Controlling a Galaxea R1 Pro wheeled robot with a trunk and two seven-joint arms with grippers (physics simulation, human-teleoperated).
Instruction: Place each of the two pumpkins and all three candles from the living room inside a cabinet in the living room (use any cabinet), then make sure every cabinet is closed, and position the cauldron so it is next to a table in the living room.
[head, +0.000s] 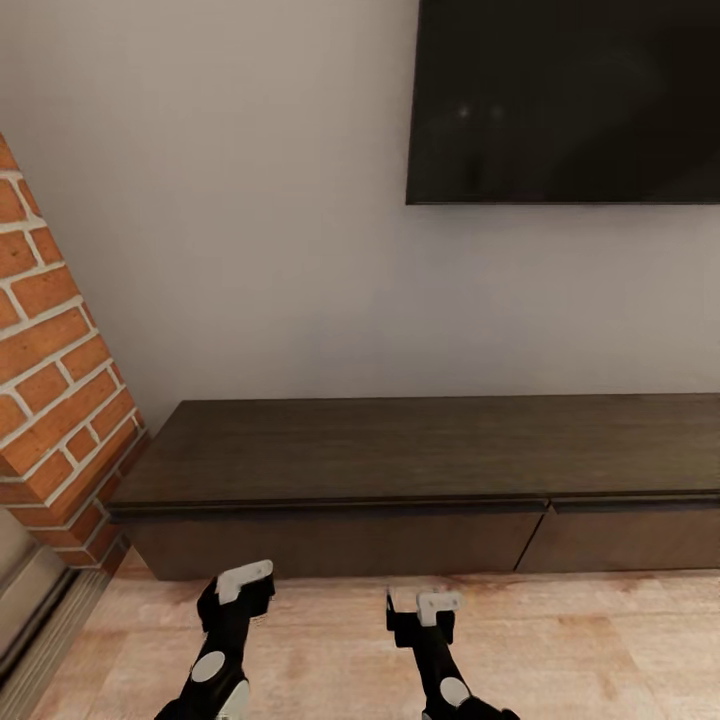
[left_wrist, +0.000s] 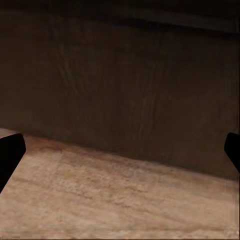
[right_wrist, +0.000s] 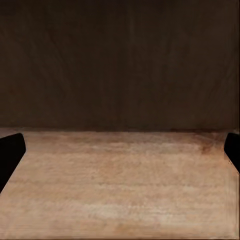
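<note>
Closed cabinet (head: 400, 470) ahead, brick column (head: 60, 400) left, both grippers spread

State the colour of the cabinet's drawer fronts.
Dark brown wood, like the rest of the cabinet; clearest in the head view.

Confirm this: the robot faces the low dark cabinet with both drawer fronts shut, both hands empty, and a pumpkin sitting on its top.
Not quite. In the head view the cabinet carries no pumpkin on its top. The rest holds: both drawer fronts are shut, and the left hand and right hand are open and empty.
</note>
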